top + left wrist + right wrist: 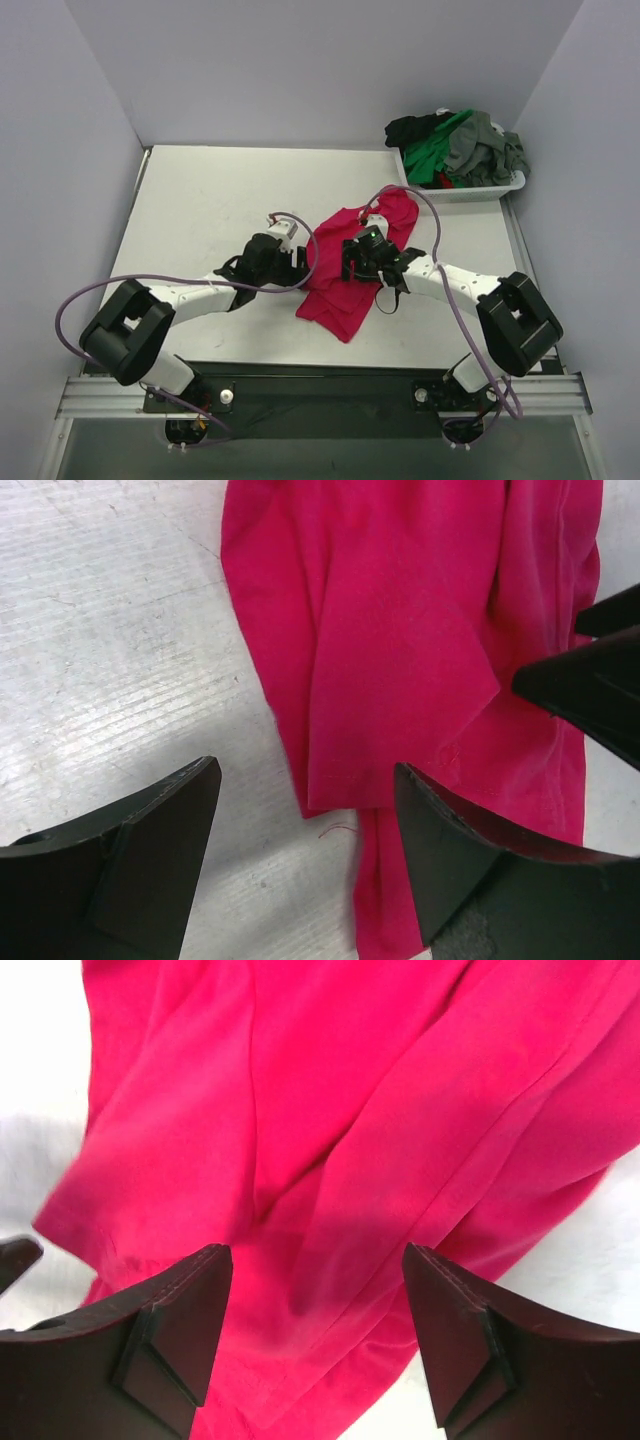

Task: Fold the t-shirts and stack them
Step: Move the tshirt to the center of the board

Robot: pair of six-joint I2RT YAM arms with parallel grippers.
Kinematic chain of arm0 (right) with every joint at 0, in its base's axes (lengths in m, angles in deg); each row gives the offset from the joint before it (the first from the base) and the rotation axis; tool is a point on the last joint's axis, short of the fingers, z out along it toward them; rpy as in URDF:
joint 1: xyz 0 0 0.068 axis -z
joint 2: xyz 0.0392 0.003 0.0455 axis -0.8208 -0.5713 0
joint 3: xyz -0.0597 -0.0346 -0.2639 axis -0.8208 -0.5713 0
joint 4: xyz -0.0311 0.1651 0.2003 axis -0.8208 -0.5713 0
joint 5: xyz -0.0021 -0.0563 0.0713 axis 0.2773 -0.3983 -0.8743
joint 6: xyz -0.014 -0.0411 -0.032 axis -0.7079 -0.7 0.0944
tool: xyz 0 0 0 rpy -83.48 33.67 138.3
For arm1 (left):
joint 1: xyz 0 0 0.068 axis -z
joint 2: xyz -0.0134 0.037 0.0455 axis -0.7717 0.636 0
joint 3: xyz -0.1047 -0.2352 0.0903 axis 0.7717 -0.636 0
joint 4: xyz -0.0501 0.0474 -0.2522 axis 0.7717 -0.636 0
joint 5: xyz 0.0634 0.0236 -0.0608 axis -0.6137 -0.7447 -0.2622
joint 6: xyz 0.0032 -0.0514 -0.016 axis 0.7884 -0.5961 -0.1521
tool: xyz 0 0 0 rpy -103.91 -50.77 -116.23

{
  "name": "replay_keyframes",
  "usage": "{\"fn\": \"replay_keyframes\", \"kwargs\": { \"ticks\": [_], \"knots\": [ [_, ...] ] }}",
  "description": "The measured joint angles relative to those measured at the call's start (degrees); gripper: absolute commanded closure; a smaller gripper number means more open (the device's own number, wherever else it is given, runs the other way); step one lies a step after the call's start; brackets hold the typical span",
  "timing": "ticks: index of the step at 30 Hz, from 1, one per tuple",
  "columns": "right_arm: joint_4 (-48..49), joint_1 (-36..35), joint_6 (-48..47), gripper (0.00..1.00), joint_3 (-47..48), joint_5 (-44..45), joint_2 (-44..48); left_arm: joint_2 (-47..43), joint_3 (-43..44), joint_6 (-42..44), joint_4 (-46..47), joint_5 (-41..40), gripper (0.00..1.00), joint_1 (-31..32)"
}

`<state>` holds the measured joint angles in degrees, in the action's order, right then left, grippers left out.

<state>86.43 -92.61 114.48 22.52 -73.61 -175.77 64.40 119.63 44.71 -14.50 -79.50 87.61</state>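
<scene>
**A:** Left gripper (292, 260), state?

**B:** Open. The jaws are spread wide with nothing clamped between them. In its wrist view one finger (150, 860) is over bare worktop and the other is over cloth. The gap between them straddles the left hem edge of the red t-shirt (400, 630). I cannot tell whether the tips touch the cloth.

**A:** Right gripper (352, 262)?

**B:** Also open and holding nothing. Both fingers (470, 1340) hang over the shirt, with creased red cloth filling the gap between them. Whether they touch it is not readable either.

**A:** How do the two sit relative to each other?

**B:** Near each other. The left one is at the shirt's left edge and the right one is over its middle. A dark tip of each shows at the edge of the other's wrist view.

**A:** How does the shirt lie?

**B:** It is loosely bunched into a long strip with lengthwise folds. It is a little right of the middle of the worktop (200, 200), running from the near edge diagonally toward the far right corner.

**A:** And further out?

**B:** A white basket (480, 190) sits in the far right corner, just beyond the shirt's far end. A green t-shirt (432, 150), a grey t-shirt (485, 145) and a black t-shirt (410, 128) are heaped in it unfolded, spilling over the rim.
</scene>
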Motion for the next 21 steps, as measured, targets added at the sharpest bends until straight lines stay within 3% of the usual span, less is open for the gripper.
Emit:
{"fn": "replay_keyframes", "kwargs": {
  "ticks": [13, 17, 20, 21],
  "knots": [
    [5.22, -5.07, 6.80, 0.36, -8.66, -2.05, 1.05, 5.64, 0.02, -1.79, 4.07, 2.27, 0.30, 0.46],
    [5.33, -7.04, 8.35, 0.36, -10.19, -1.97, 2.64, 7.26, 0.02, -2.93, 5.79, 3.65, 0.42, 0.46],
    [5.27, -8.04, 9.35, 0.36, -11.17, -1.70, 3.78, 8.04, 0.02, -3.63, 7.26, 4.83, 0.57, 0.46],
    [5.18, -8.33, 9.53, 0.36, -11.45, -1.55, 4.09, 8.22, 0.02, -3.78, 7.58, 5.07, 0.66, 0.46]
  ]
}}
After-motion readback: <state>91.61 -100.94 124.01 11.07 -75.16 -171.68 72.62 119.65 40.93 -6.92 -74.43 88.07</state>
